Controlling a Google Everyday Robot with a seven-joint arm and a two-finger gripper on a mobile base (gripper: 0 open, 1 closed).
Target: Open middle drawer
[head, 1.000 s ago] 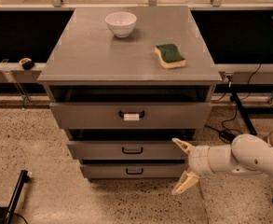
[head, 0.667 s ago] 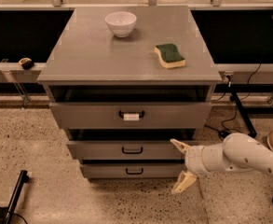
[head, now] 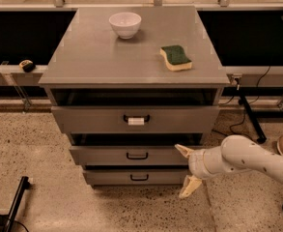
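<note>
1. The step in hand reads as the approach. The grey flat-fronted middle drawer (head: pixel 102 155) has not been taken hold of. It sits in the grey metal cabinet (head: pixel 59 88), between the taller top drawer with a white tag on its handle (head: pixel 83 120) and the shortest bottom drawer (head: pixel 107 177).
2. The drawer's small black loop handle (head: pixel 137 155) is at the middle of the front, with nothing on it or around it. The front looks partly open.
3. The cream two-finger tool (head: pixel 184 172), on its white arm (head: pixel 249 156), is low by the cabinet's right front corner. It is level with the middle and bottom drawers and well to the right of the handle.
4. The tool is spread wide, one finger up and one down, and it grips nothing. The upper fingertip (head: pixel 181 150) overlaps the right end of the middle drawer front. I cannot tell whether it touches.
5. The next move probably calls for travelling left along the front, bringing the two fingers above and below the loop, closing on it, and pulling straight out from the cabinet. The vertical spread suits a horizontal handle.
6. On the grey worktop (head: pixel 88 57), a white round bowl (head: pixel 125 24) and a green-topped yellow sponge (head: pixel 176 57) lie clear of this work.
</note>
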